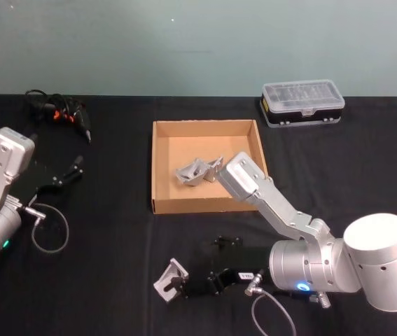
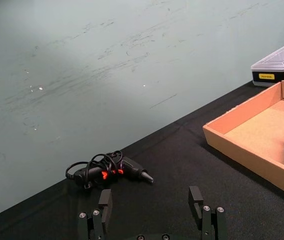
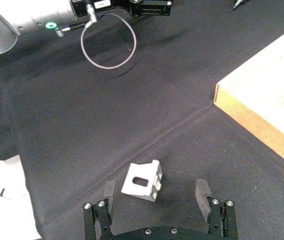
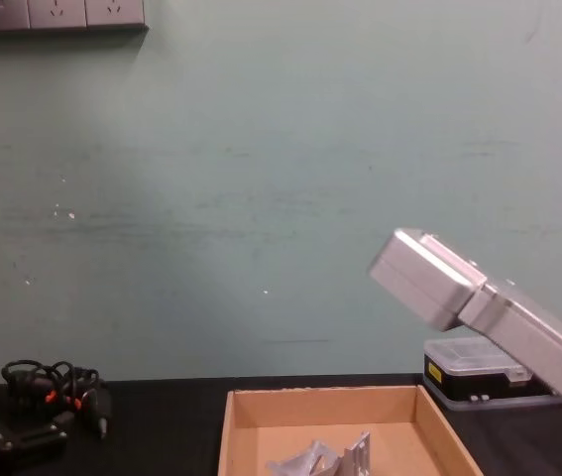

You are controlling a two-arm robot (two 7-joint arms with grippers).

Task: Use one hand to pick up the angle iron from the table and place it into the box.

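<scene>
Matte black tabletop [image 1: 114,280] carries one shallow brown cardboard box [image 1: 162,168], one clear-lidded black plastic case [image 1: 302,103] and one corded black tool [image 1: 61,112]. You have three silver metal angle irons: a pair [image 1: 192,172] inside the box, and the third angle iron [image 3: 142,181] on the table before the box, between the spread fingers of your right black claw gripper [image 3: 156,187], unclamped. Your left black claw gripper [image 2: 151,197], also spread, sits parked at the table's left.
</scene>
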